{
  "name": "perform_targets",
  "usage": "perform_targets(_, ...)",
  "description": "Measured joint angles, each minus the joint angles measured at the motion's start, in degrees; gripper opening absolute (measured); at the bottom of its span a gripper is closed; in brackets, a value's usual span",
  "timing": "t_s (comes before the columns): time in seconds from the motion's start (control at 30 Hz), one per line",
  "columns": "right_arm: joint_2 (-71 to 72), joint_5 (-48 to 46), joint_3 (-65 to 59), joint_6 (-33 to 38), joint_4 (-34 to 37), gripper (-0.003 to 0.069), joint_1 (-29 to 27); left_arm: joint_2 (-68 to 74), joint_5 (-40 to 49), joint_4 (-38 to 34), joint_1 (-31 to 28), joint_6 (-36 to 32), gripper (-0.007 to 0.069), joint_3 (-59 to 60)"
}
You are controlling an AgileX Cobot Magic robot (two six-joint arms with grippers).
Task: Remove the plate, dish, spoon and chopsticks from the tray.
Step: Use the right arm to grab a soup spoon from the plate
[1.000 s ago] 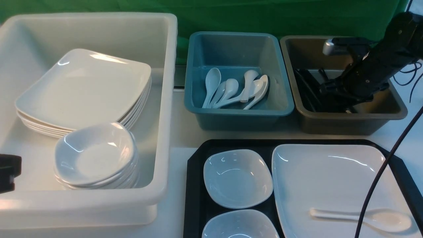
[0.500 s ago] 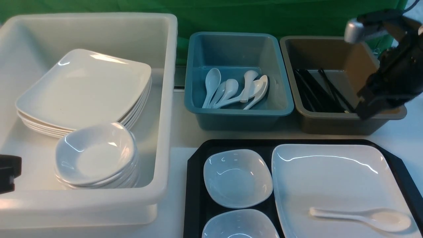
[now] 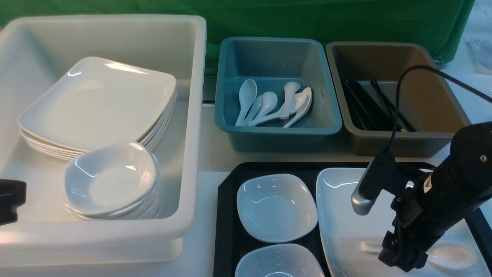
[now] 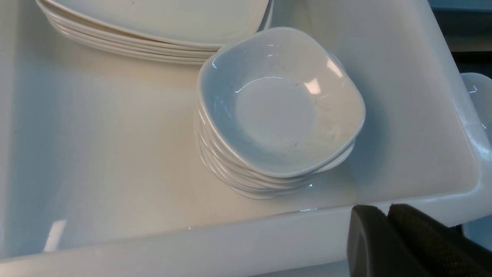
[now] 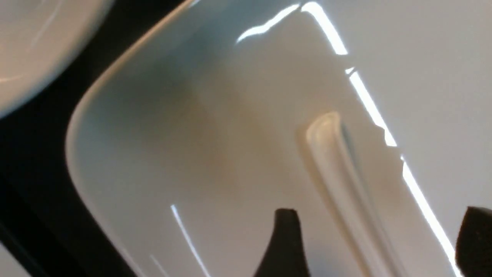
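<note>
And there's the spoon (image 5: pixel 346 184), its handle lying between your right gripper's (image 5: pixel 376 238) wide-parted fingers, on the plate (image 5: pixel 238 154)!

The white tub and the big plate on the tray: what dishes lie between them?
Two small white dishes, both on the tray, as the front view shows.

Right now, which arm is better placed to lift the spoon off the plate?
The right. Its open gripper hovers with the spoon's handle between its fingers, over the plate. The left gripper is shut, away at the white tub.
</note>
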State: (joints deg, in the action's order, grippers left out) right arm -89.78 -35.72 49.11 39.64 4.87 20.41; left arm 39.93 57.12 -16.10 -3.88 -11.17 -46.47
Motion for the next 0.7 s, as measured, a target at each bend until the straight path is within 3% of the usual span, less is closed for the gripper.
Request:
perform_targets(0.37,-5.0,2.6,-0.4,0.3,-0.4,0.0529,0.6,0.0,-0.2,-0.1,0.0,0.0,0.0036,0.0)
perform_targets(0.43,-5.2,2.7,-0.4,0.3,-0.4,0.0484,0.9,0.0,-0.2,-0.1,0.0,0.0,0.0036,0.0)
perform_targets(0.53,-5.4,3.2,-0.4,0.3,-0.3,0.0326,0.9,0.0,-0.2,-0.1,0.0,0.0,0.0036,0.0)
perform_targets(0.7,-5.4,3.6,0.0,0.3,-0.3,0.0123,0.9,0.0,-0.2,-0.1,0.0,0.0,0.0036,0.0)
